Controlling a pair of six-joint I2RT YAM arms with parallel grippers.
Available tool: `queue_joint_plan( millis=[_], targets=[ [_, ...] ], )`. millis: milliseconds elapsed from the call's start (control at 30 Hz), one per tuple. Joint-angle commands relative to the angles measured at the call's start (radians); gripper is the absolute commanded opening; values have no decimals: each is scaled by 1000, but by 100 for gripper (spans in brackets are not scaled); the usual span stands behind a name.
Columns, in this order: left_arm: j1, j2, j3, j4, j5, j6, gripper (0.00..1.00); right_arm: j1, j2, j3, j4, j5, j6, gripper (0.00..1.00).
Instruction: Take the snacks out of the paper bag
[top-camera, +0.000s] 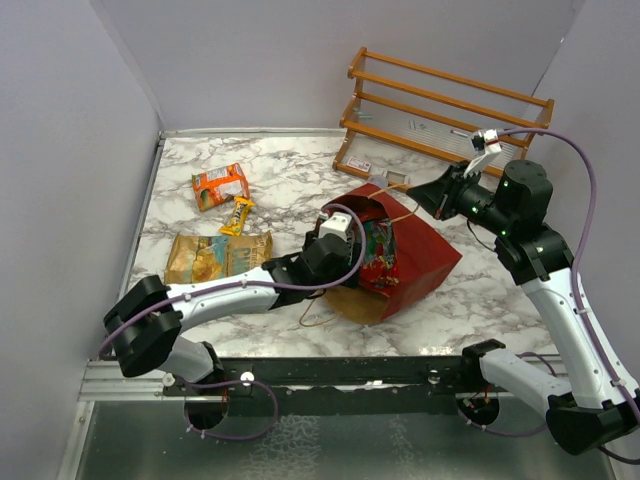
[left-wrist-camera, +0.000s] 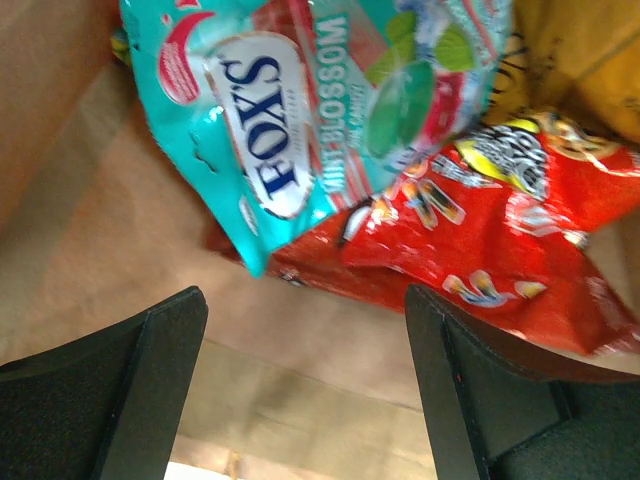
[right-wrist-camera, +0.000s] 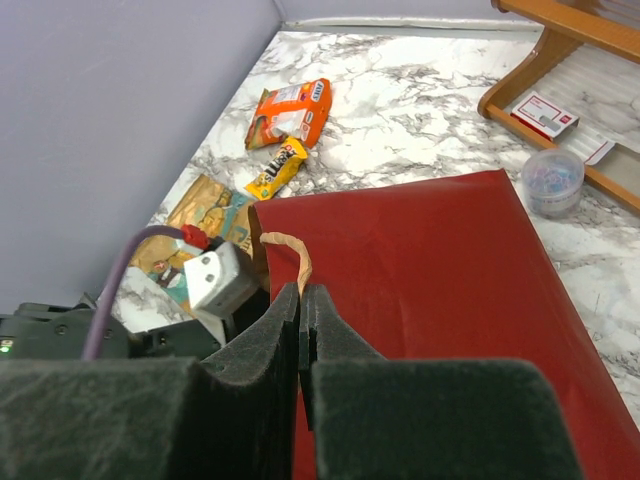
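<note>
Left pincer (left-wrist-camera: 310, 400) is hovering wide apart, gripping nothing, down inside the paper bag (top-camera: 425, 255) over its brown kraft floor. Just ahead of its fingers a teal packet (left-wrist-camera: 290, 110) is lying partly over a red packet (left-wrist-camera: 480, 250). I am reading "FOX'S" and "MINT BLOSSOM" on the teal one. The red one is too crumpled to read.

Right pincer (right-wrist-camera: 301, 300) is pinched tight on the bag's thin handle (right-wrist-camera: 295, 255), pulling the mouth open from the far side. Outside the bag, an orange packet (top-camera: 220, 186), a yellow bar (top-camera: 237, 215) and a tan-and-blue pouch (top-camera: 217, 256) are lying on the counter (top-camera: 300, 170); their print is too small for me to read.

I am judging the risks as these: closing now could catch both overlapped packets or pinch the kraft floor; slick foil could slide free; and a hard tug could slip or tear the handle, letting the mouth sag onto my left arm.
</note>
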Motion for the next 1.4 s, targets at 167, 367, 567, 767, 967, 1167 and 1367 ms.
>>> queue_joint_plan(
  millis=[167, 367, 567, 767, 967, 1167, 1367],
  targets=[
    [11, 169, 111, 69, -211, 118, 85, 1, -21, 17, 6, -13, 1, 2],
    [50, 237, 115, 161, -169, 86, 86, 1, -27, 16, 1, -18, 4, 2],
    [75, 231, 14, 389, -20, 117, 89, 1, -32, 14, -1, -16, 0, 2],
    [106, 253, -28, 492, 149, 75, 87, 1, -30, 15, 3, -22, -2, 2],
    [108, 245, -59, 555, 180, 37, 65, 1, -30, 15, 3, -21, -1, 2],
    [108, 257, -22, 466, 116, 27, 35, 1, -29, 20, -4, -23, -4, 2],
    [109, 286, 10, 387, 48, -4, 38, 1, -31, 27, -7, -22, -5, 2]
  ],
)
